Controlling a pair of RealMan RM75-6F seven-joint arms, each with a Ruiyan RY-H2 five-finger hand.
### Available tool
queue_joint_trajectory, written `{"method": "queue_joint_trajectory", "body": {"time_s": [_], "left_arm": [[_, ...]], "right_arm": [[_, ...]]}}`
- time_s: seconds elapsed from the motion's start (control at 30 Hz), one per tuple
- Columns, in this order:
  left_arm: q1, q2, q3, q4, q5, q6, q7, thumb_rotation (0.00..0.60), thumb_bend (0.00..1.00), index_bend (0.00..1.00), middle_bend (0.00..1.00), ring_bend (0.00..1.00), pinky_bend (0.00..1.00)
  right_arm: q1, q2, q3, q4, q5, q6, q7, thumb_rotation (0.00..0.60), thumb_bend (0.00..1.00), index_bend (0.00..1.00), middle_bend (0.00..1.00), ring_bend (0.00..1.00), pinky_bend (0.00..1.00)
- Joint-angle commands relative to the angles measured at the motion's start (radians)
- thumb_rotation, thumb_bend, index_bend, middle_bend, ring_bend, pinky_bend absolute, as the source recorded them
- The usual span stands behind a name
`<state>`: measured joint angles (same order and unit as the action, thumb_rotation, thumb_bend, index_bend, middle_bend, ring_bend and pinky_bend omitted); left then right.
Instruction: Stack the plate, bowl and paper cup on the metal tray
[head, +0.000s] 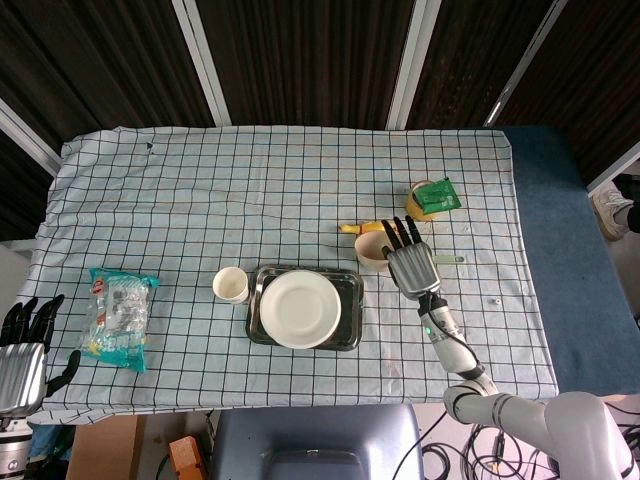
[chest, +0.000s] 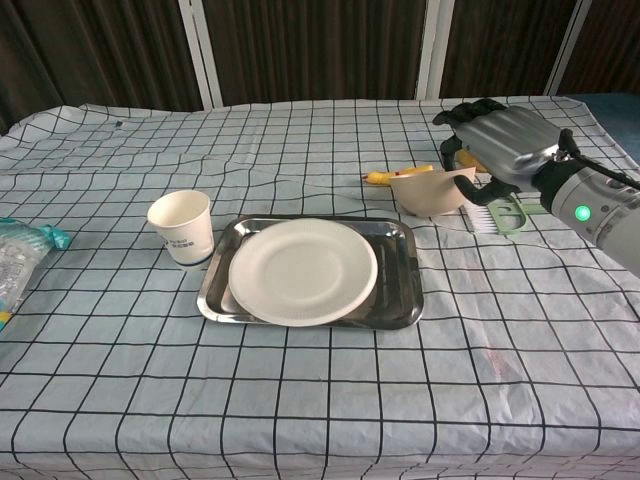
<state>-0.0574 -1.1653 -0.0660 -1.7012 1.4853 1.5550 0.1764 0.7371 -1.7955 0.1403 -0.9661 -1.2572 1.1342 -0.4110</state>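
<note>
Metal tray (chest: 405, 300): polished, mirror-glossy steel. Plate (chest: 303, 271): matt off-white, smooth. Paper cup (chest: 181, 227): matt white paper with printed wall. Bowl (chest: 428, 194): smooth beige, faintly satin. Surface (chest: 300, 400): covered with wrinkled checked cloth. Right robot hand (chest: 500, 145): grey brushed metal back, black fingers. Snack bag (head: 117, 315): glossy, crinkled plastic film.
</note>
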Motion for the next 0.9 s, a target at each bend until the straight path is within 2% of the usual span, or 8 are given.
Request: {"method": "queue_joint_trajectory", "body": {"time_s": [0.03, 0.2, 0.37, 0.63, 0.9], "left_arm": [[-0.001, 0.0, 0.0, 0.0, -0.001, -0.001, 0.001, 0.6, 0.37, 0.0, 0.14, 0.04, 0.04], [0.0, 0.0, 0.0, -0.001, 0.002, 0.001, 0.002, 0.6, 0.37, 0.0, 0.14, 0.04, 0.04], [0.0, 0.0, 0.0, -0.002, 0.003, 0.003, 0.001, 0.6, 0.37, 0.0, 0.14, 0.04, 0.04], [0.001, 0.0, 0.001, -0.002, 0.005, 0.004, 0.002, 0.6, 0.37, 0.0, 0.14, 0.04, 0.04], [0.005, 0.002, 0.004, -0.005, 0.013, 0.012, 0.001, 0.6, 0.37, 0.0, 0.14, 0.04, 0.04]], "right_arm": [[-0.004, -0.004, 0.007, 0.004, -0.025, 0.03, 0.019, 0.6, 0.47, 0.75, 0.11, 0.0, 0.0], [-0.004, 0.0, 0.026, -0.012, -0.105, 0.139, 0.072, 0.6, 0.47, 0.78, 0.13, 0.0, 0.0], [0.0, -0.01, 0.012, -0.03, -0.193, 0.21, 0.108, 0.6, 0.47, 0.78, 0.14, 0.0, 0.0], [0.011, -0.081, -0.05, -0.059, -0.292, 0.21, 0.112, 0.6, 0.46, 0.78, 0.14, 0.0, 0.0], [0.019, -0.188, -0.099, 0.052, -0.369, 0.204, 0.104, 0.6, 0.45, 0.78, 0.15, 0.0, 0.0]]}}
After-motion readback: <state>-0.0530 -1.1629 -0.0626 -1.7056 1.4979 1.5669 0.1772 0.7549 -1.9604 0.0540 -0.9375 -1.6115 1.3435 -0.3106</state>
